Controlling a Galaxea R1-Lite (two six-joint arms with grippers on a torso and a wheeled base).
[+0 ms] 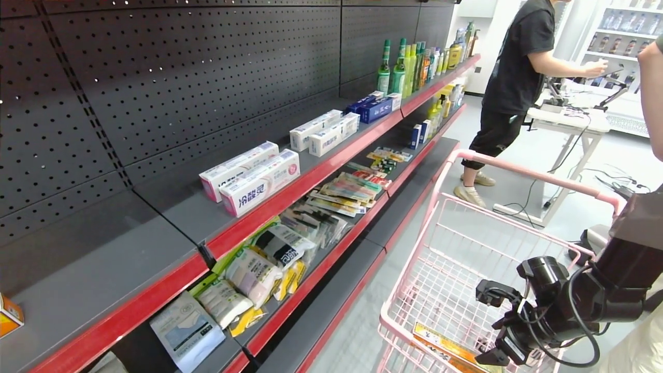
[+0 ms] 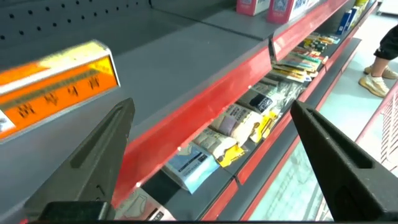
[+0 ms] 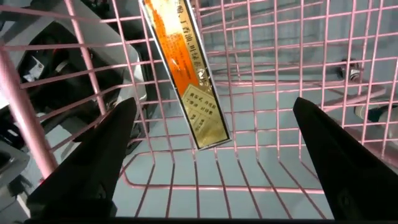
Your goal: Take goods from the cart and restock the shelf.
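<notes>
A pink wire cart [image 1: 538,176] stands to the right of the shelf. On its floor lies a long orange box [image 1: 445,344] [image 3: 186,68]. My right gripper [image 1: 484,326] [image 3: 214,102] hangs inside the cart just above that box, open, its fingers on either side and not touching it. Another orange box [image 2: 56,84] [image 1: 8,316] rests on the grey top shelf [image 1: 103,274] at the near left end. My left gripper [image 2: 211,106] is open beside it, over the shelf's red front edge, with nothing between its fingers.
White toothpaste boxes [image 1: 248,178] and more boxes and bottles [image 1: 404,67] line the top shelf farther along. The lower shelf holds bagged goods [image 1: 248,280] and flat packs [image 1: 342,194]. A white table [image 1: 570,119] stands beyond the cart.
</notes>
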